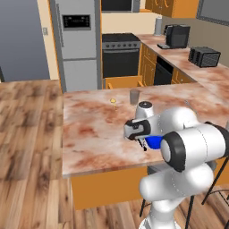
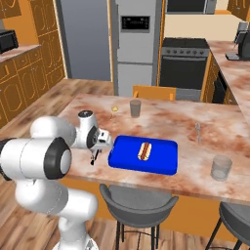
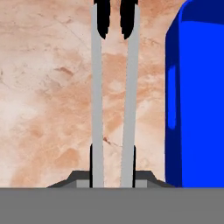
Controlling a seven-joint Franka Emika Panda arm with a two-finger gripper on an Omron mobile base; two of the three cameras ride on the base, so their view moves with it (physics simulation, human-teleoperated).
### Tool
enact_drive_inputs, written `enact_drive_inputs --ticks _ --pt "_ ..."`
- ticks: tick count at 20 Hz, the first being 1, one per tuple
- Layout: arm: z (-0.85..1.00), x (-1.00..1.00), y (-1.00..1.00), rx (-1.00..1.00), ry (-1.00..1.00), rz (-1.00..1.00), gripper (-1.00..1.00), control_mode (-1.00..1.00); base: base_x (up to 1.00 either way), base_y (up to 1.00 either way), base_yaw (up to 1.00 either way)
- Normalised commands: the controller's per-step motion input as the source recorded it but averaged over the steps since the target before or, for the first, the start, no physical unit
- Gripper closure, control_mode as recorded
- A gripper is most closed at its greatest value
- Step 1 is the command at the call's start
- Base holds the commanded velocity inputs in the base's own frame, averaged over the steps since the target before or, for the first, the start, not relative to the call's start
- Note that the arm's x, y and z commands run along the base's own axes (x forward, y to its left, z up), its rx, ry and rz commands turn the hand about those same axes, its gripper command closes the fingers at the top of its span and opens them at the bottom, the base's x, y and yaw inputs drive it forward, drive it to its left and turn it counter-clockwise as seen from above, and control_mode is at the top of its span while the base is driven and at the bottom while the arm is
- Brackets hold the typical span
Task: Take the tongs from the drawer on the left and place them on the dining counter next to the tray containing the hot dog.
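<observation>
We count one pair of tongs (image 3: 111, 87), one tray (image 2: 142, 154), one hot dog (image 2: 144, 151) and two grey cups (image 2: 135, 108); the tongs are two long grey arms with black tips, pinched in the gripper (image 3: 112, 177) above the dining counter (image 2: 205, 151) just beside the blue tray; they seem not to touch it; the tray holds the hot dog.

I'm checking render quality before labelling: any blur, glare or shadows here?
Right base view: sharp, flat light, no glare on the bright blue rectangular tray. Hand view: soft, coarse marble texture on the dining counter; the long grey metal tongs cast no evident shadow.
</observation>
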Motion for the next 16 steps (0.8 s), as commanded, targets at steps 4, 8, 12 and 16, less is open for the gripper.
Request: enact_drive_inputs --ticks 4,8,12,16 --pt "-0.28 0.11 0.00 0.00 0.00 -0.02 1.00 -1.00 0.00 0.00 0.00" --pt "-0.27 0.18 0.00 0.00 0.00 -0.02 1.00 -1.00 0.00 0.00 0.00" --pt "-0.28 0.26 0.00 0.00 0.00 0.00 1.00 -1.00 0.00 0.00 0.00" --pt "-0.26 0.35 0.00 0.00 0.00 0.00 1.00 -1.00 0.00 0.00 0.00"
